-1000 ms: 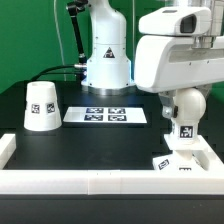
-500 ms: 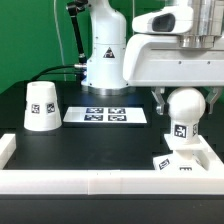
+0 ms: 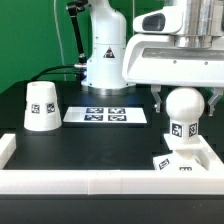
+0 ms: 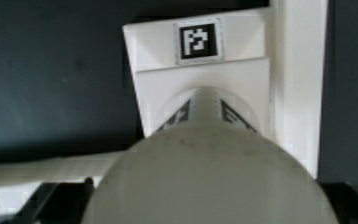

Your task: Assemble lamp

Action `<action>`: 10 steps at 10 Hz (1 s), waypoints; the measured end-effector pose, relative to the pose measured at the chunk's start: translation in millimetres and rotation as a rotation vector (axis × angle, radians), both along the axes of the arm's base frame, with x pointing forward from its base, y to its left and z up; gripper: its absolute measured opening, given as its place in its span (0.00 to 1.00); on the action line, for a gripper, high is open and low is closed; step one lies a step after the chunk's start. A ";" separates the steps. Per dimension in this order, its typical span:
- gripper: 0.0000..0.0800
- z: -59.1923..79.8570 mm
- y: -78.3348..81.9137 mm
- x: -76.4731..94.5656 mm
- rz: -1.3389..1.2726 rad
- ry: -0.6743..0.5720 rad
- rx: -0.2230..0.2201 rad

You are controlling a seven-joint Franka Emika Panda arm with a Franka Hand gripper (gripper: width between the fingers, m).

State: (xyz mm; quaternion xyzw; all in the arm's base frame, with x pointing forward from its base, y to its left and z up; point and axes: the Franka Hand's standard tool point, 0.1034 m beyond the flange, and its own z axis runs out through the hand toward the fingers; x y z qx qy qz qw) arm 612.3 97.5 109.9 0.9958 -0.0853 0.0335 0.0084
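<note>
The bulb [image 3: 184,104] — a white ball on a tagged neck — stands upright at the exterior view's right, on the flat angular base block [image 3: 181,162] in the lower right corner. The shade [image 3: 41,106] — a white truncated cone with a square tag — sits narrow end up at the left, well apart.

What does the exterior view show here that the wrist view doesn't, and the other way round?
Only the exterior view shows the shade standing at that view's left and the marker board.

Only the wrist view shows the tag on the base's top face, seen from above.

Both show the bulb standing on the base beside the rail.
</note>
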 end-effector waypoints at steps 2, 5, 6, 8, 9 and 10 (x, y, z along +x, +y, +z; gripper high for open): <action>0.72 -0.7 0.0 -0.8 -0.152 0.000 0.017; 0.72 -2.6 3.2 -5.5 -0.480 0.030 0.072; 0.72 -3.1 5.0 -6.6 -0.595 0.043 0.095; 0.72 -2.8 7.8 -8.1 -0.782 0.068 0.122; 0.72 -2.7 7.3 -9.2 -0.868 0.082 0.123; 0.72 -3.1 5.6 -9.9 -0.934 0.091 0.126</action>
